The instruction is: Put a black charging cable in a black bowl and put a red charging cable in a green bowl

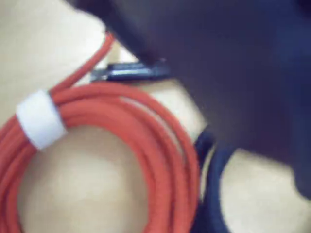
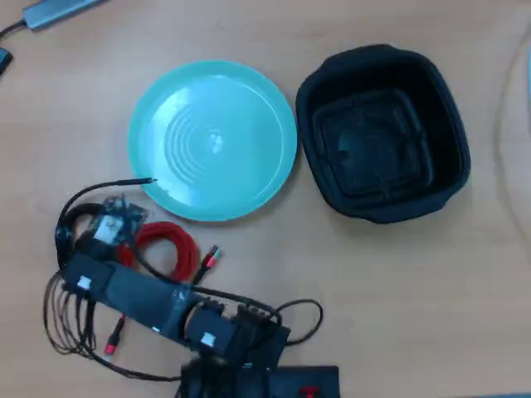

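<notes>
Red cable strands filled the wrist view: the red charging cable [image 1: 121, 145], a round coil bound by a white fabric tie [image 1: 41, 119], lay on the pale wooden table [image 2: 465, 298] directly under the camera. In the overhead view the same coil [image 2: 170, 245] sat toward the table's near-left corner, just below the rim of the wide, shallow, turquoise-green bowl [image 2: 178, 104], with one red-tipped plug end [image 2: 209, 259] trailing toward the right edge. The gripper [image 2: 116, 228] hung over the black cable beside the coil; its jaws were hidden behind the wrist hardware and blurred in the wrist view, so whether they stood apart or closed could not be told.

The step in hand appeared to be grasping the black cable. A sound grasp would take several strands together, so that the bundle should not unwind on lifting. The red coil lay just beside the black cable in the wrist view; catching it as well should be avoided.

Both dishes were empty. The green bowl lay near the coil, toward the far-left part of the table. The deep, black, rounded-square bowl [image 2: 448, 91] stood just beside it on the right. Bare table lay along the near-right edge. The loose plug end could snag on the green rim.
</notes>
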Robot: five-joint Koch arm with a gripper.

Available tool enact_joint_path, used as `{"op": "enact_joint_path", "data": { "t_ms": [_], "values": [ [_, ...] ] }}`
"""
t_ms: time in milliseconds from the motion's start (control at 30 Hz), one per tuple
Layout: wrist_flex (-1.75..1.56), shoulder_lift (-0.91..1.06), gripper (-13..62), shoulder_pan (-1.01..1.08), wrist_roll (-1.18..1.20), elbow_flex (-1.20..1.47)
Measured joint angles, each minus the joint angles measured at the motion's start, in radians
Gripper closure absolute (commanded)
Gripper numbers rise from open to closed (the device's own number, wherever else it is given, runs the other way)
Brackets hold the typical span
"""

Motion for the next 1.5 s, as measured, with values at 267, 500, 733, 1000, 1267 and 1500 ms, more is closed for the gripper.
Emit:
{"op": "enact_joint_path", "data": {
  "t_ms": [267, 500, 733, 1000, 1267, 1500],
  "values": [
    [0.000, -0.163, 3.8, -0.017, 0.107, -0.181],
    [0.000, -0.232, 3.7, -0.023, 0.107, -0.207],
    [0.000, -0.281, 4.6, -0.009, 0.107, -0.207],
    [0.000, -0.298, 4.7, 0.003, 0.216, -0.207],
    [0.000, -0.299, 4.7, 0.000, 0.238, -0.207],
    [0.000, -0.351, 4.7, -0.002, 0.273, -0.209]
  ]
}}
